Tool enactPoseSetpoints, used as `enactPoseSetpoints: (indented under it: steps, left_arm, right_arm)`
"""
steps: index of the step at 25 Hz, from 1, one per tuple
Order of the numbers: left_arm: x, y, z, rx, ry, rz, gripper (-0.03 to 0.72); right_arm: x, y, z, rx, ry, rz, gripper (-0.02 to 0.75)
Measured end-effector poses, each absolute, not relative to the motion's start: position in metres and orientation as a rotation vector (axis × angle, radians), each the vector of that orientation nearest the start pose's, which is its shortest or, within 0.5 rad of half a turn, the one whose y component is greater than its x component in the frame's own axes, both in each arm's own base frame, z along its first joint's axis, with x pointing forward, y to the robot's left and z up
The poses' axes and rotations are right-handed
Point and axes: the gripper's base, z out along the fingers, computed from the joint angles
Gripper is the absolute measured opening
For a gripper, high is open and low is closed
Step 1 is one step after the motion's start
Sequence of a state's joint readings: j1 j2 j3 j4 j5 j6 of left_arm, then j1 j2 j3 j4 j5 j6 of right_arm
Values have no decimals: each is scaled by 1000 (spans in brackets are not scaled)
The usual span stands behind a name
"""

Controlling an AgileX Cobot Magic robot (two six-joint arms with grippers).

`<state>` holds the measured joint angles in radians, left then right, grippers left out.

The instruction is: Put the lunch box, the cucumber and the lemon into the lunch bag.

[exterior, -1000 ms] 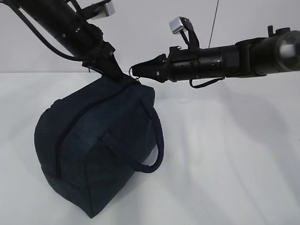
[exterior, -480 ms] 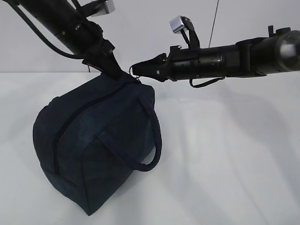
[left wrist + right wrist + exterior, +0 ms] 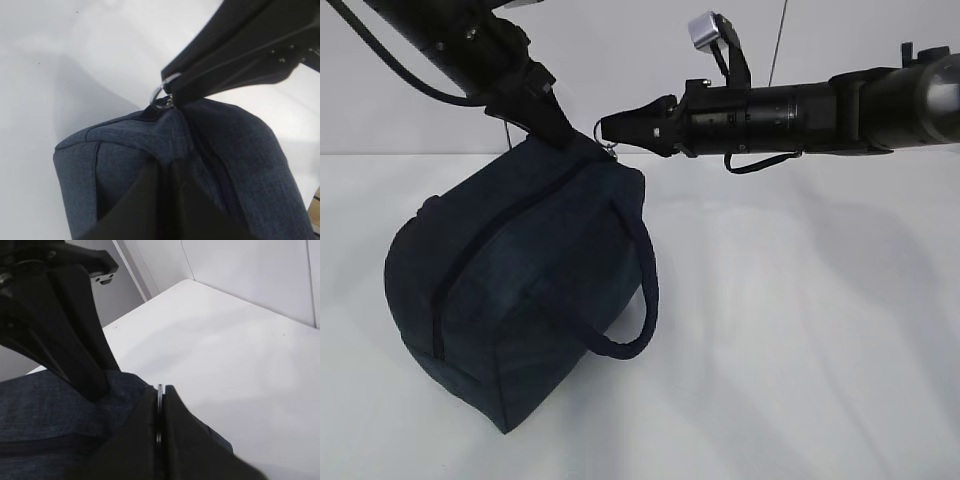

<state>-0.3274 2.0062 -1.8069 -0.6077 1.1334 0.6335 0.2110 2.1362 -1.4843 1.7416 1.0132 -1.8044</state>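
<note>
The dark navy lunch bag (image 3: 530,290) hangs tilted, its top corner lifted, its black zipper (image 3: 470,260) closed along the side and a loop handle (image 3: 640,290) hanging at the right. My left gripper (image 3: 563,140) is shut on the bag's fabric at the top corner; in the left wrist view its fingers (image 3: 165,200) pinch the cloth. My right gripper (image 3: 608,132) is shut on the silver ring pull (image 3: 159,412), which also shows in the left wrist view (image 3: 161,95). The lunch box, cucumber and lemon are out of view.
A white table (image 3: 800,330) spreads around the bag. A pale wall (image 3: 640,70) stands behind it.
Both grippers have risen a little, lifting the bag's top corner. The bag has tilted and swung slightly left.
</note>
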Motion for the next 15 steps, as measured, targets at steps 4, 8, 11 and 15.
enactPoseSetpoints:
  steps: [4,8,11,15]
  left_arm:
    - [392,-183,294,1035,2435,-730,8]
    - [389,-183,297,1051,2442,-739,7]
    - [388,-183,297,1057,2443,-749,7]
    - [385,-190,298,1078,2436,-754,6]
  right_arm:
    - [431,169,213,-790,1701,1089,8]
    - [434,167,212,-767,1730,1038,8]
    - [436,166,210,-754,1745,1013,8]
    - [437,165,209,-742,1759,993,8]
